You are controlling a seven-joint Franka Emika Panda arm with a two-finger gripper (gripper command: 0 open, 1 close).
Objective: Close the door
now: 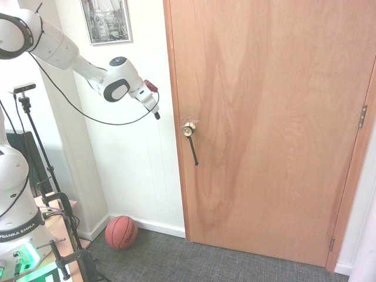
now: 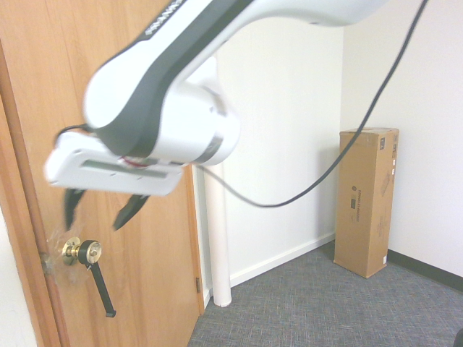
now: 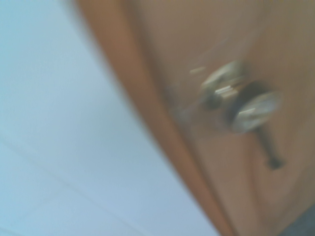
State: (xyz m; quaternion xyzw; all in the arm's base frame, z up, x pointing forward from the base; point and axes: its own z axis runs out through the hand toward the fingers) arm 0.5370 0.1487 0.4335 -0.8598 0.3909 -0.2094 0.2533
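Left of the round brass knob (image 1: 188, 130), your white two-finger gripper (image 2: 100, 210) hangs with its fingers apart, touching nothing, probably held off so the arm clears the door. Below and left of the knob, one orange-brown rubber basketball (image 1: 121, 232) rests on the floor, perhaps just stored there. The tall light-brown wooden door (image 1: 270, 141) carries the knob near its left edge and looks seated in its frame, so closing seems done. One thin black rod (image 1: 193, 151) slants down from the knob, likely added as a lever. Right of the knob, you have two metal hinges (image 1: 362, 116).
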